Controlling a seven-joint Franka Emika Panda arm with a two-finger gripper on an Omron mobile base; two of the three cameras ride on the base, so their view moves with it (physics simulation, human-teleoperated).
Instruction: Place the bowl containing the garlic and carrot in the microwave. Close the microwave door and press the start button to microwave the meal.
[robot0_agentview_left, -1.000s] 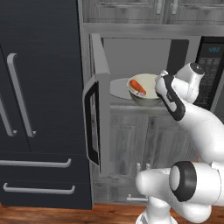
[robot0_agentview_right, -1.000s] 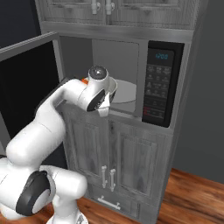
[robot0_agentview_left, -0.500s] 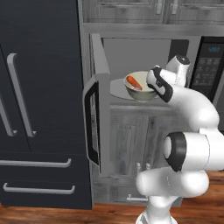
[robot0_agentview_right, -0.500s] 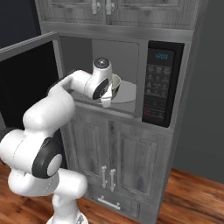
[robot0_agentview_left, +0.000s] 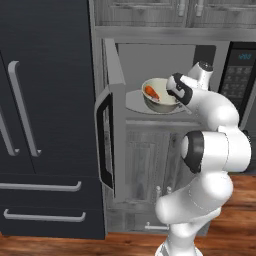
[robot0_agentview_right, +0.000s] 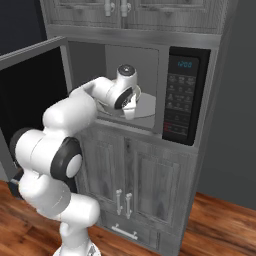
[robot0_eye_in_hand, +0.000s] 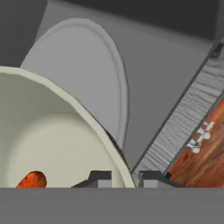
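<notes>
Gripper (robot0_agentview_left: 176, 96) sits at the near right rim of the bowl (robot0_agentview_left: 159, 96) in the left base view, with the bowl on the glass turntable (robot0_agentview_left: 133, 103) inside the microwave (robot0_agentview_left: 165, 75), the carrot (robot0_agentview_left: 150, 92) in it, and the microwave door (robot0_agentview_left: 111, 130) swung wide open to the left.

Right base view: the gripper (robot0_agentview_right: 130, 106) points down over the turntable (robot0_agentview_right: 147, 107), the keypad panel (robot0_agentview_right: 181, 100) to its right.

Hand view: the fingertips (robot0_eye_in_hand: 101, 176) straddle the bowl (robot0_eye_in_hand: 57, 131) wall, pinching its rim; the carrot (robot0_eye_in_hand: 30, 180) lies inside, left. Letting go and backing out toward the opening likely comes next.
</notes>
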